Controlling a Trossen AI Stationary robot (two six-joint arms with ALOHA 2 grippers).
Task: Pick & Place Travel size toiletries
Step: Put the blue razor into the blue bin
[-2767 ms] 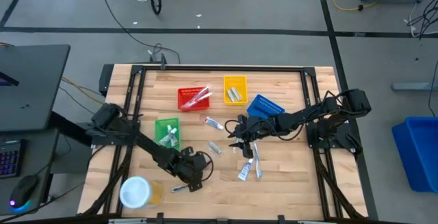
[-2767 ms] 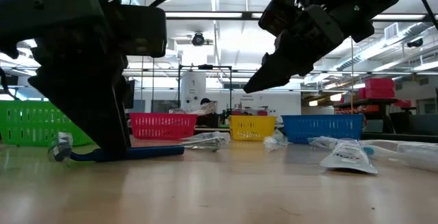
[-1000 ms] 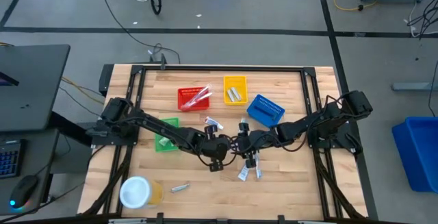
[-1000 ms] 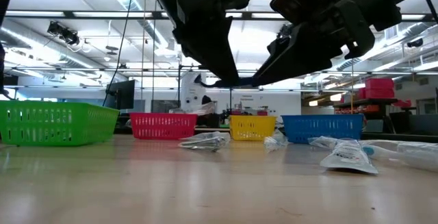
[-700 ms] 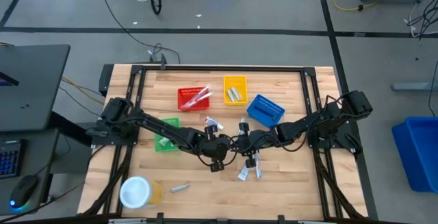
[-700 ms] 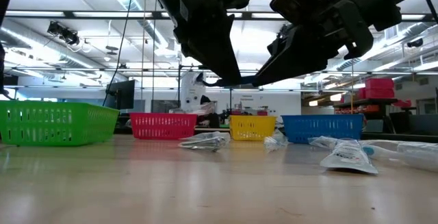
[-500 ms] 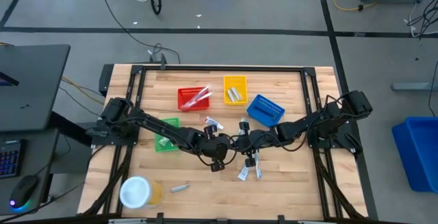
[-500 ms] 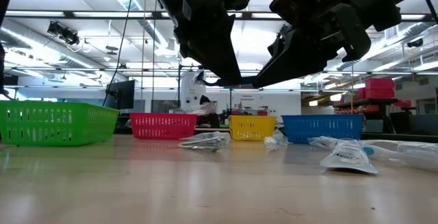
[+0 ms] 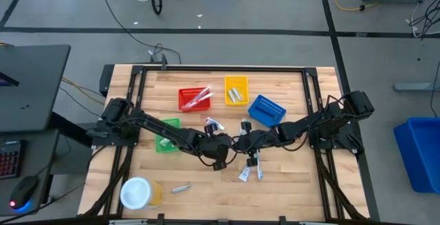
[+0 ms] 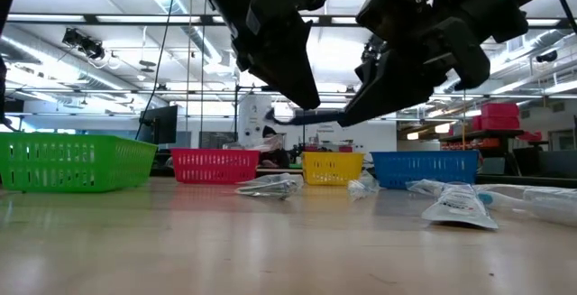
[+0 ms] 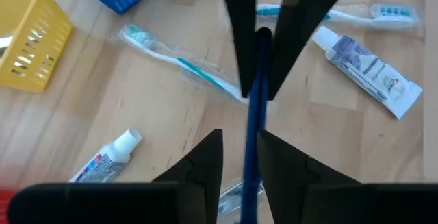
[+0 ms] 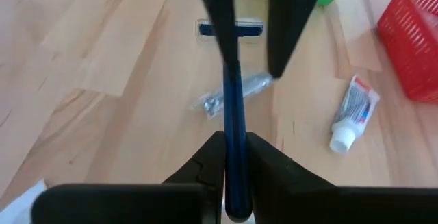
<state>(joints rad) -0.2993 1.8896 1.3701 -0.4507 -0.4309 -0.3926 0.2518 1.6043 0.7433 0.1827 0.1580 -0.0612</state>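
Observation:
A blue-handled razor (image 12: 231,80) hangs in the air over the table's middle, between my two grippers, which meet tip to tip. My right gripper (image 9: 240,143) is shut on its handle. My left gripper (image 9: 228,144) is open. Its fingers (image 12: 291,25) stand on either side of the handle's head end. One finger lies close beside the handle, and I cannot tell whether it touches. The razor's head (image 12: 230,29) lies far back between the left fingers. Tubes (image 11: 369,66) and wrapped toothbrushes (image 11: 181,59) lie flat on the wood below. My right gripper pinches the razor's handle near its free end (image 12: 235,138) between its two fingers. It comes slanting down from the table's right side, and the fingers lie along the handle. The razor is level and lifted clear of the table, its head pointing toward the left arm.
Red (image 9: 194,98), yellow (image 9: 236,89) and blue (image 9: 267,109) baskets stand across the far half, and a green basket (image 9: 167,134) at the left under my left arm. A white-lidded jar (image 9: 137,193) stands at the near left. More tubes (image 9: 245,173) lie near the middle.
My left gripper has risen from the near left to meet my right gripper above the table's middle. In the low view they have drawn slightly apart, and a short stretch of the razor's handle now shows between their tips.

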